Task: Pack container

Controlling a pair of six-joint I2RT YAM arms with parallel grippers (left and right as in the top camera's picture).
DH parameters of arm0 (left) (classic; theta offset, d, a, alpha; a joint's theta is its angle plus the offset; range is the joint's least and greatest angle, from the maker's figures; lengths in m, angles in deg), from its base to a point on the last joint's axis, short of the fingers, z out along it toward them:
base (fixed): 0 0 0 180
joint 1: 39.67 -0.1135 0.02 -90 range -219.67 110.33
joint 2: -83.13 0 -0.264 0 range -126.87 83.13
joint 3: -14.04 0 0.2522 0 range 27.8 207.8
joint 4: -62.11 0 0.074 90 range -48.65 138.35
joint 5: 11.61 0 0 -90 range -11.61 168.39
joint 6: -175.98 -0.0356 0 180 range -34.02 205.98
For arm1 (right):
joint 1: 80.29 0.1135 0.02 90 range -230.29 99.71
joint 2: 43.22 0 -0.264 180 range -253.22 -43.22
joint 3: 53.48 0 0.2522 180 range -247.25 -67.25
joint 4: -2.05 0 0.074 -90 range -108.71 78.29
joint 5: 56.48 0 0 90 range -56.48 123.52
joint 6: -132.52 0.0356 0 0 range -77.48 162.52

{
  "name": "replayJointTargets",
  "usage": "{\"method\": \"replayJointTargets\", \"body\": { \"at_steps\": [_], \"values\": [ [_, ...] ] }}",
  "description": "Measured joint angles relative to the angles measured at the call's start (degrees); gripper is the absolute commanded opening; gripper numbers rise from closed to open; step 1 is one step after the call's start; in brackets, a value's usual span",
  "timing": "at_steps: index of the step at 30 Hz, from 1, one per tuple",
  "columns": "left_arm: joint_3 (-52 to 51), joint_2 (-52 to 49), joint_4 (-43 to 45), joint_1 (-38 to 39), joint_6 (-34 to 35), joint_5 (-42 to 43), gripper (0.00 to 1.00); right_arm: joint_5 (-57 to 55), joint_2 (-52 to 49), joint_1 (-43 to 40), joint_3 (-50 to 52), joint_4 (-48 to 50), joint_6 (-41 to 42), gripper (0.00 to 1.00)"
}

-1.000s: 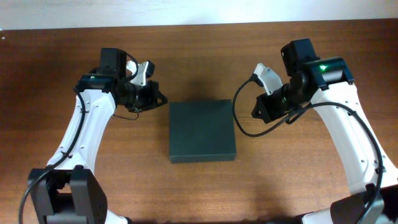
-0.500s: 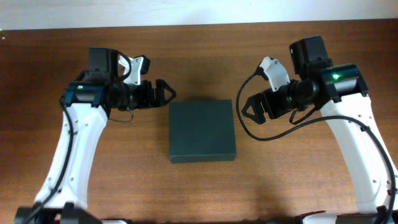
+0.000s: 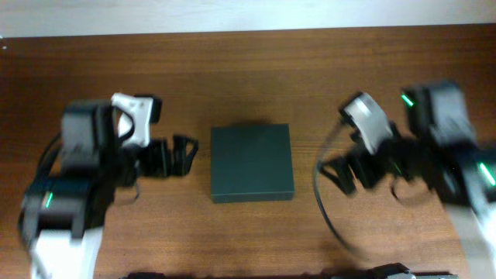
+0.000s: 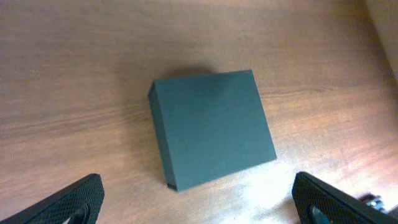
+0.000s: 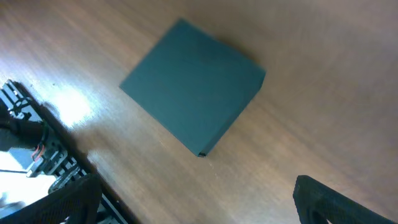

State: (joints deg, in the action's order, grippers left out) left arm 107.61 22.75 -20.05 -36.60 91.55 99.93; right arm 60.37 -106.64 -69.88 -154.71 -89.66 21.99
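Observation:
The container [image 3: 252,163] is a dark green box lying flat and closed in the middle of the wooden table [image 3: 248,70]. It also shows in the left wrist view, container [image 4: 211,127], and in the right wrist view, container [image 5: 193,93]. My left gripper [image 3: 186,155] hovers just left of the box, open and empty, its tips apart from the box's side. My right gripper [image 3: 329,174] hangs to the box's right with a wider gap, also open and empty. In both wrist views the fingers [image 4: 74,199] [image 5: 323,199] stand far apart over bare wood.
A pale wall strip [image 3: 232,15] runs along the table's far edge. In the right wrist view the table's near edge and black cabling and frame parts [image 5: 31,149] show at the lower left. Both arms look blurred overhead.
Both grippers went from shut to open. Both arms swung away from the far side toward the near edge, the left outward to the left, the right outward to the right. The box has not moved.

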Motion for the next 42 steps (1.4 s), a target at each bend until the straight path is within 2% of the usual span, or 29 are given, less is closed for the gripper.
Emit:
{"method": "replayJointTargets", "body": {
  "at_steps": [7,13,18,36,42],
  "values": [
    [-2.32,13.14,-3.26,0.0,0.28,-2.12,0.99,0.02,21.14,0.09,11.67,1.62,-1.79,0.99],
    [-10.14,19.85,-4.39,0.0,2.51,-2.54,0.99,0.0,29.77,0.09,20.06,1.53,-1.57,0.99],
    [-14.51,23.06,-4.55,0.0,3.39,-2.69,0.99,0.02,32.06,0.09,20.41,2.34,-1.36,0.99],
    [-14.58,23.8,-4.57,0.0,3.69,-2.97,0.99,0.0,32.09,0.09,20.41,2.54,-0.92,0.99],
    [-14.58,23.8,-3.98,0.0,3.67,-7.28,0.99,0.02,32.09,0.09,20.41,2.54,-0.9,0.99]
  ]
}}
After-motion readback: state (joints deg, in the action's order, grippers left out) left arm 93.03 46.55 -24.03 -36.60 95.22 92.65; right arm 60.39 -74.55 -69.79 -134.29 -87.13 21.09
